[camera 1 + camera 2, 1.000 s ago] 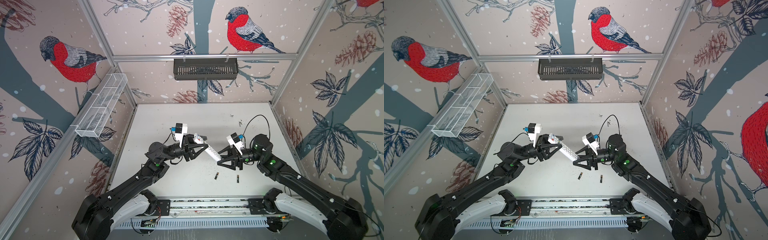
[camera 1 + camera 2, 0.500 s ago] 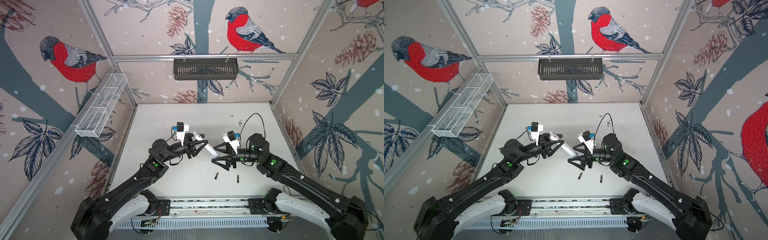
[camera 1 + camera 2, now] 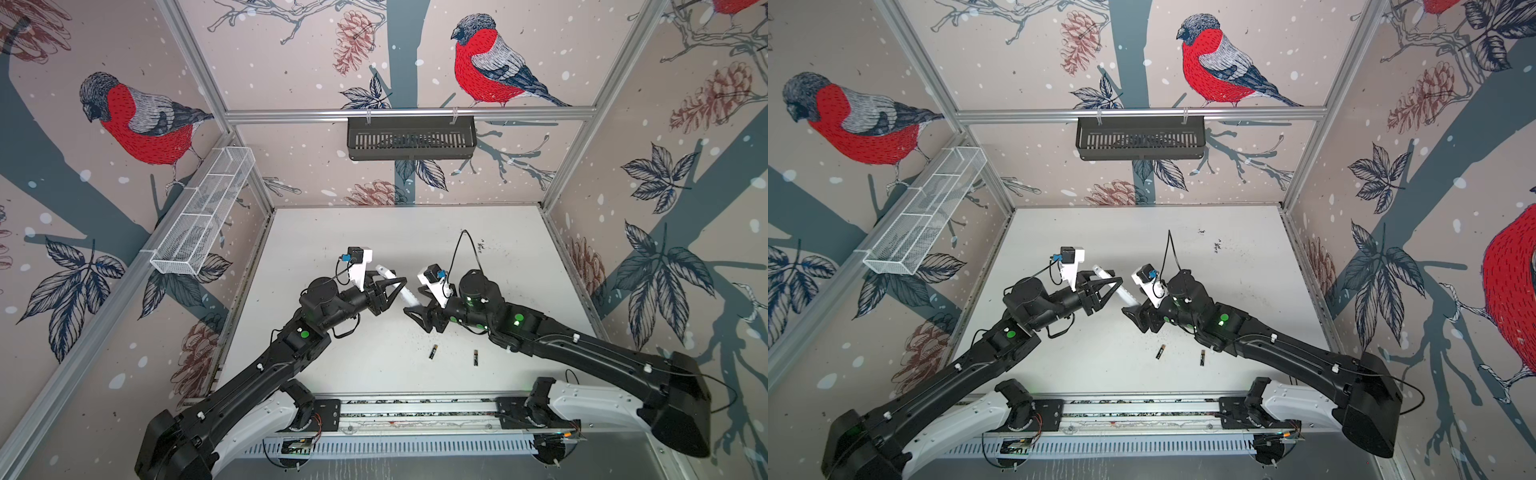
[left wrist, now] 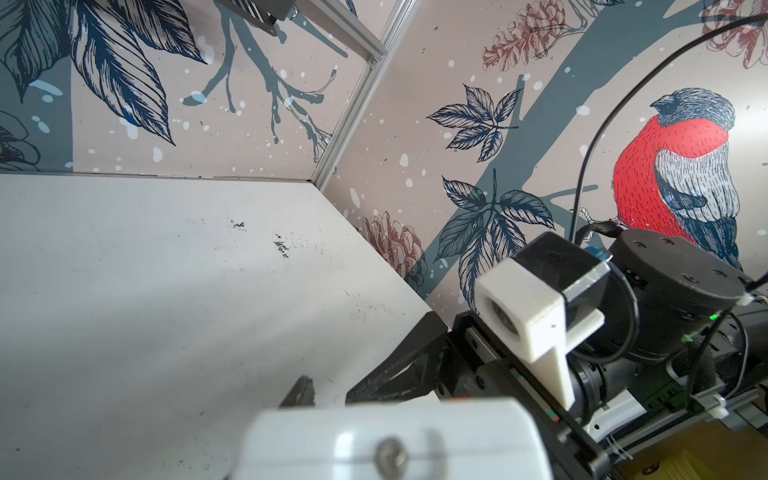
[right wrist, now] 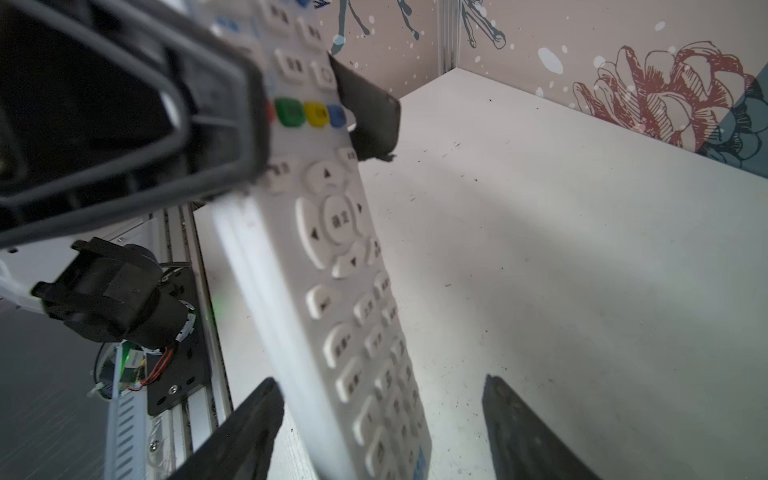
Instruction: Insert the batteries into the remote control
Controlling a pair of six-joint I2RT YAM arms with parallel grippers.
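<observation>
1. In both top views, the left gripper (image 3: 395, 289) was pinching the white remote control (image 3: 406, 294). It held the remote up off the white table (image 3: 353, 232), tilted, in the space between the two arms.
2. The right gripper (image 3: 415, 318) was at the remote's lower end with its jaws spread apart. From up there we could not tell if it touched the remote.
3. One battery (image 3: 433, 351) and the other battery (image 3: 475, 357) lay flat on the table. They were a little apart, near the front rail (image 3: 415, 409) and under the right arm. Nothing was touching them.
4. In the left wrist view, we saw the table with some dark crumbs (image 4: 282, 247) on it. The right arm's white camera box (image 4: 528, 307) was close by.
5. A blurry white shape filled the near edge of that view. It looked like the remote's top end, but we could not be sure. We could not see the batteries there.
6. In the right wrist view, the remote's button side faced us. The left gripper's black fingers (image 5: 365, 112) squeezed it from both sides, right at the green, yellow and blue buttons (image 5: 305, 113).
7. The right gripper's own fingers (image 5: 249, 419) stood wide apart, with the remote's end between them. The remote was very close to one finger, and we saw bare table between it and the other.
</observation>
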